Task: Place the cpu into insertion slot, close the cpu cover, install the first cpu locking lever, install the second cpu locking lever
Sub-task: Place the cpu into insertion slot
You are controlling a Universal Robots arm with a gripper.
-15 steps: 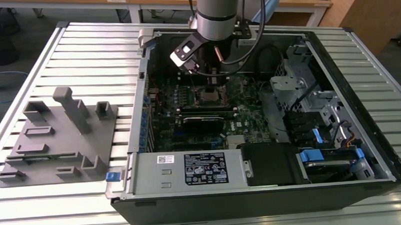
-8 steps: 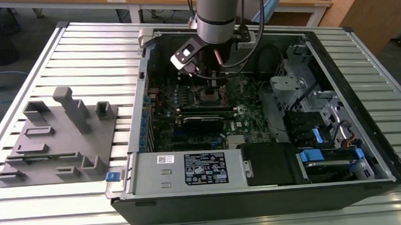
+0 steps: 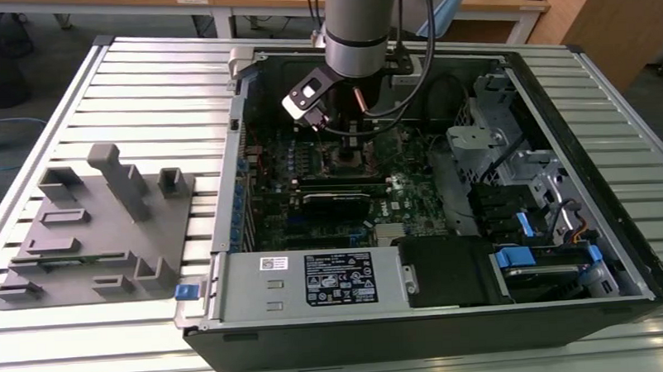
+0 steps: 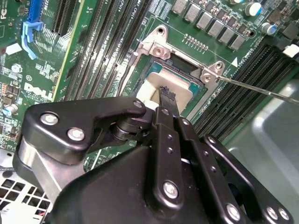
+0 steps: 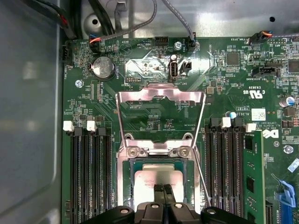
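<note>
The cpu [image 5: 148,176] lies flat in the insertion slot [image 5: 132,164] on the green motherboard, silvery top up; it also shows as cpu [image 4: 188,95]. The cpu cover [image 5: 161,92] stands swung open beyond the slot, a thin metal frame with a big square cut-out, hinged at the slot's edge. My gripper [image 5: 163,188] is shut, its thin black fingertips [image 4: 167,94] together right over the chip's top; contact is unclear. A thin wire locking lever [image 5: 201,179] runs beside the slot and juts out free as lever [image 4: 261,90]. In the exterior view my gripper [image 3: 348,144] hangs inside the open case.
Rows of black memory slots [image 5: 91,177] flank the socket on both sides. A black card [image 3: 335,204] sits nearer the power supply [image 3: 312,278]. Drive cages and cables [image 3: 531,204] fill the exterior view's right. A grey fixture plate [image 3: 91,227] lies outside the case at the exterior view's left.
</note>
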